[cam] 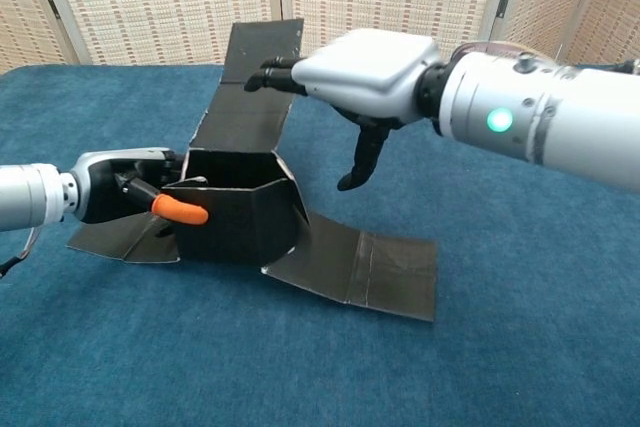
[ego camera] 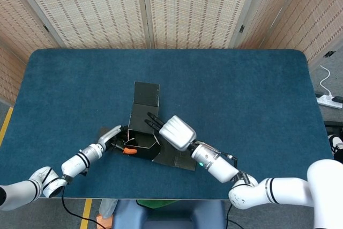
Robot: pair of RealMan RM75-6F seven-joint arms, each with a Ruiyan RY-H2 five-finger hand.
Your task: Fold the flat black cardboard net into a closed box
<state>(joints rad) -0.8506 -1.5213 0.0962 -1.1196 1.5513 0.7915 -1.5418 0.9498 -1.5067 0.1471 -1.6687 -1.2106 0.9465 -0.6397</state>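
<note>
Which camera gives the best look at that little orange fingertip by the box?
The chest view: the orange fingertip shows large against the black box wall. The head view shows it only as a tiny orange speck.

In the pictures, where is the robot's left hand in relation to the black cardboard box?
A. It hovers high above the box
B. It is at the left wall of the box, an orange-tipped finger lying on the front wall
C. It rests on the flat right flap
B: in the chest view the left hand is beside the box, its orange-tipped finger against the front wall near its left end.
</note>
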